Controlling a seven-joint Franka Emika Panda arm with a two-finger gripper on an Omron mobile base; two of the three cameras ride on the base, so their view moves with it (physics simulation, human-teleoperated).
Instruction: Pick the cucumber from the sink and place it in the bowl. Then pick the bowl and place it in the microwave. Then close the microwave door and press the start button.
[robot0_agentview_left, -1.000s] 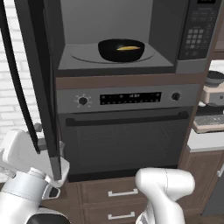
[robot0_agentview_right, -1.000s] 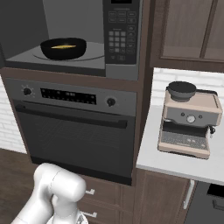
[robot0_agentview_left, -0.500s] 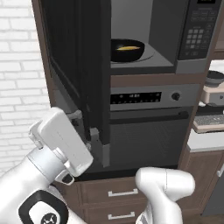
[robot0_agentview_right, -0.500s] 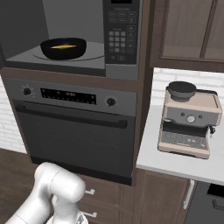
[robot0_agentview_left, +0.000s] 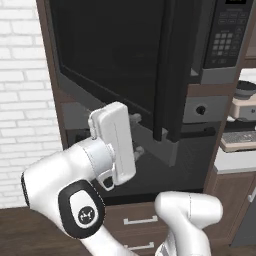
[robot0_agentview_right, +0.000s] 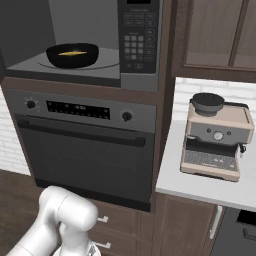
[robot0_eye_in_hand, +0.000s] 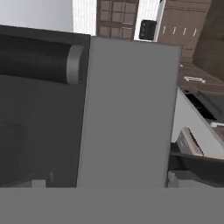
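Door-closing is the step in hand: cucumber (robot0_agentview_right: 71, 53) lies in the bowl (robot0_agentview_right: 72, 55) inside the microwave (robot0_agentview_right: 90, 42), gripper (robot0_agentview_left: 134, 135) (finger state unreadable) against the half-swung microwave door (robot0_agentview_left: 110, 60), needing a further push.

The white arm rises from the lower frame of the left base view, elbow bent, its hand at centre and the gripper (robot0_agentview_left: 135, 135) pointing right; whether the fingers are parted cannot be told.
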